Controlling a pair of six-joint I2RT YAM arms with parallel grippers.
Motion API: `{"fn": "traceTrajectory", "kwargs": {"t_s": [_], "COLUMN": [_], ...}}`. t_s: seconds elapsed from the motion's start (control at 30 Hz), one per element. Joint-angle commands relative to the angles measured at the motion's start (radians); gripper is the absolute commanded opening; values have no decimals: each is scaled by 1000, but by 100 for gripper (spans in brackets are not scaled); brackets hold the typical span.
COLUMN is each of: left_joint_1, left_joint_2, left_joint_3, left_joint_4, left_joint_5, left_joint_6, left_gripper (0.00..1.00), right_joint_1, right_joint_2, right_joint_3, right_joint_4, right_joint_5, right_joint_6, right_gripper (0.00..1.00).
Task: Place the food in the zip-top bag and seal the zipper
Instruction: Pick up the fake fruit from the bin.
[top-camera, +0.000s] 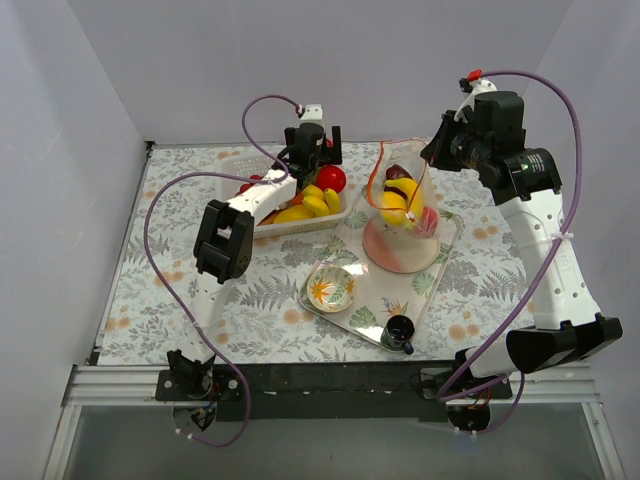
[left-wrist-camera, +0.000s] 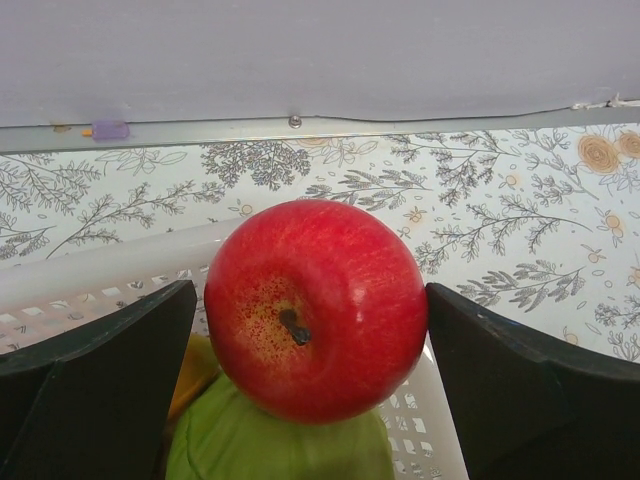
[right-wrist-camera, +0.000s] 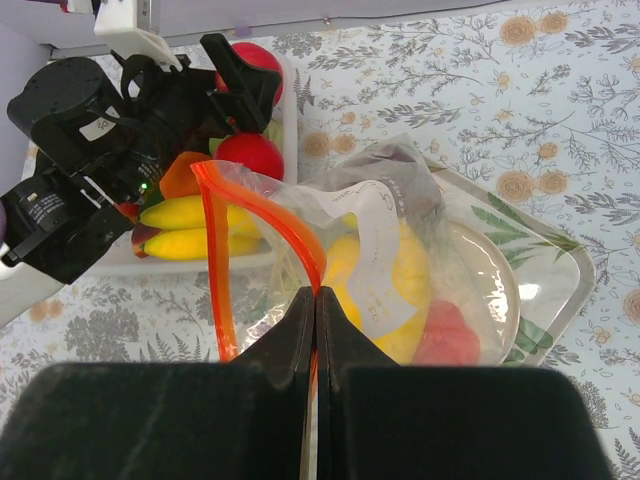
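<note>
An apple (left-wrist-camera: 318, 300) lies between the left claw's open fingers in the basket (top-camera: 237, 163). Bananas (top-camera: 316, 200), a second apple (top-camera: 331, 179) and a green piece (left-wrist-camera: 270, 445) are noted in the basket beneath. The bag (right-wrist-camera: 392, 172) is found upright on a pink plate (top-camera: 395, 258), on the leaf-patterned tray (top-camera: 442, 262), just right of the basket. Its zipper (right-wrist-camera: 212, 260) is clamped by the pressed-together right claw (right-wrist-camera: 316, 305), and the mouth is open. Yellow and red food (right-wrist-camera: 405, 275) is seen inside. A floral bowl (top-camera: 330, 287) and a dark cup (top-camera: 399, 333) are set on the tray's near part. The desk (top-camera: 180, 290) is covered with a floral print and enclosed by pale walls (top-camera: 300, 60).
</note>
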Motion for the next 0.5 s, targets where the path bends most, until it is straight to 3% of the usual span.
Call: {"fn": "traceTrajectory", "kwargs": {"t_s": [0.0,0.2,0.33,0.47], "left_joint_1": [-9,-11,-11,-11], "left_joint_2": [-5,-22,-40,-76], "left_joint_3": [47,12,-5,-46], "left_joint_4": [-4,25,66,109], "left_joint_5": [3,-22,-35,-45], "left_joint_6": [8,4,8,19], "left_gripper": [98,90,71,62], "right_joint_1": [-5,-5,-5,-5], "right_joint_2": [-28,-30,-31,-30], "right_joint_3": [-1,-5,-5,2], "right_joint_4": [61,61,63,58], "right_joint_5": [-5,-1,-1,0], "right_joint_6": [-17,-23,-23,-26], "right_gripper": [1,1,1,1]}}
